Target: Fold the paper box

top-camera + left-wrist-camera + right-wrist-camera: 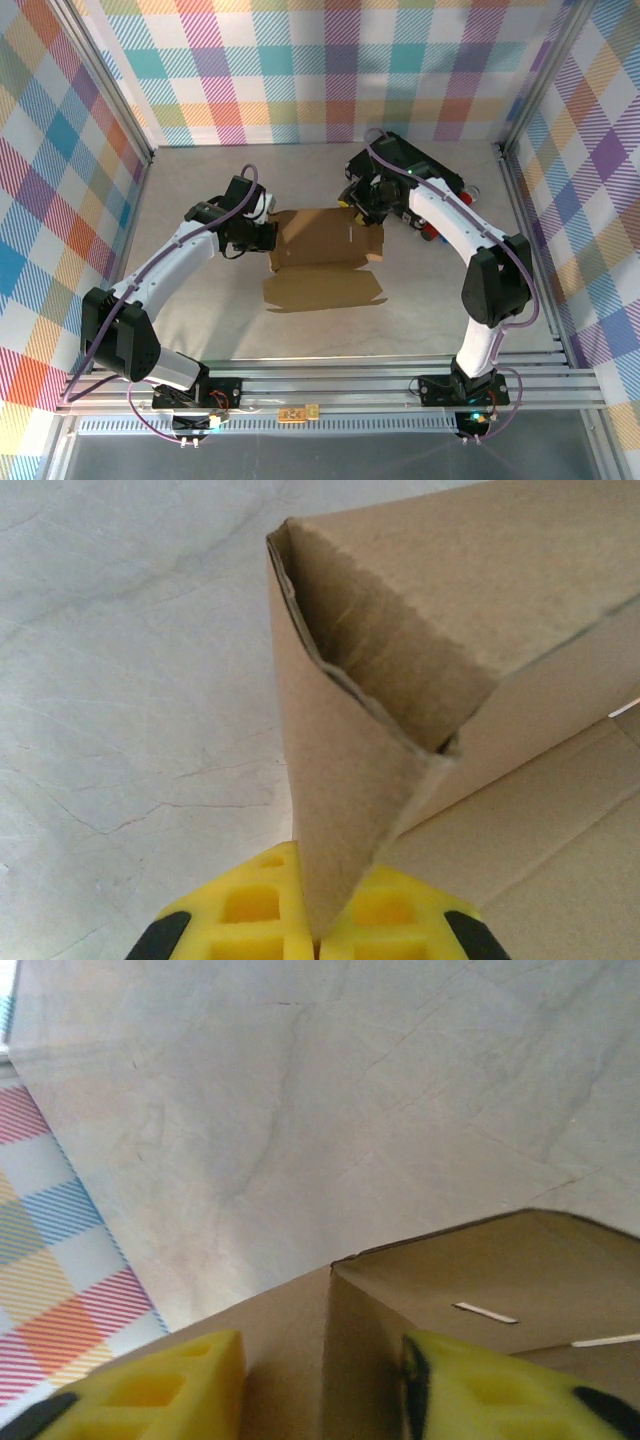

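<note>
Two arms reach in over the pale surface (330, 340) in the top external view, meeting at the paper box (325, 255), a brown cardboard sheet lying partly folded, with its far half raised into walls and a flat flap spread out toward the arm bases. The left pincer (268, 237) sits at the box's left edge and the right pincer (372, 215) at its far right corner; a black case (405, 160) lies beyond the box on the right, partly under the right arm. In the left wrist view, the left pincer (318, 925) has its yellow fingers (250, 910) pressed together on a thin pointed flap of the paper box (450, 610), which rises from between them to a raised corner, with the surface (130, 680) to the left of the box. In the right wrist view, the right pincer (320, 1380) stands spread, one yellow finger (150, 1390) on each side of an upright corner of the paper box (450, 1270); whether either pad touches the cardboard I cannot tell. The surface (300, 1110) and a plaid wall (60, 1260) lie beyond the box.
</note>
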Available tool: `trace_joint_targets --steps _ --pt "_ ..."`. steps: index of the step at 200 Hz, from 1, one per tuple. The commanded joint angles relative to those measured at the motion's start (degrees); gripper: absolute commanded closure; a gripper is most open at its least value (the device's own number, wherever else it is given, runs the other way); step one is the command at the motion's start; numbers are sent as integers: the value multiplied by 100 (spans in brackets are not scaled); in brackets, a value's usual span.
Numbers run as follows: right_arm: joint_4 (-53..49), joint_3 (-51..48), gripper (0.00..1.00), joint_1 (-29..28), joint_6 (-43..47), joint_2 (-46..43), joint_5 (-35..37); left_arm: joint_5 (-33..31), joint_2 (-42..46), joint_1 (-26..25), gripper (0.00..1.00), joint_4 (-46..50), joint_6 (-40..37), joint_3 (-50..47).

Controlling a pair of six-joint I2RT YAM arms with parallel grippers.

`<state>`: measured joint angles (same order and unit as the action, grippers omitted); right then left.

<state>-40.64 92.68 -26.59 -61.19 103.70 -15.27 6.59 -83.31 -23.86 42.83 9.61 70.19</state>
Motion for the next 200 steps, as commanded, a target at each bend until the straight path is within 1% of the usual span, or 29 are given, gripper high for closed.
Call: trace_joint_targets --steps 1,17,36,63,69,77,90,101,119,135,155,167,181,200 --pt "256 4 62 40 -433 89 -231 -96 121 -31 100 -165 62 126" --pt "276 19 69 40 -517 89 -246 -123 135 -40 100 -157 74 126" --pt "251 5 81 40 -651 63 -284 -157 157 -48 100 -161 85 117" --pt "191 -9 83 48 -661 -53 -205 -217 200 -48 100 -187 115 99" --pt "152 -6 81 49 -622 -113 -136 -240 196 -48 100 -179 125 108" --pt "99 -13 76 65 -549 -206 -29 -255 217 -44 100 -170 129 113" --pt "83 -113 60 125 -359 -437 165 -237 236 -46 100 -162 129 124" --pt "106 -310 51 213 -166 -712 317 -220 240 -40 100 -111 112 158" --pt "230 -932 43 441 160 -1316 498 -250 235 -41 100 -22 78 205" --pt "562 -1785 41 614 463 -1987 600 -279 278 -40 100 5 50 192" --pt "1177 -2886 41 697 782 -2634 249 -264 285 -40 100 29 41 203" --pt "1343 -3358 43 689 787 -2770 15 -257 278 -39 100 33 41 213" --pt "1542 -3763 48 643 755 -2789 -165 -246 251 -40 100 47 41 237" --pt "1723 -3840 50 479 971 -2644 -162 -229 227 -38 100 59 33 266"
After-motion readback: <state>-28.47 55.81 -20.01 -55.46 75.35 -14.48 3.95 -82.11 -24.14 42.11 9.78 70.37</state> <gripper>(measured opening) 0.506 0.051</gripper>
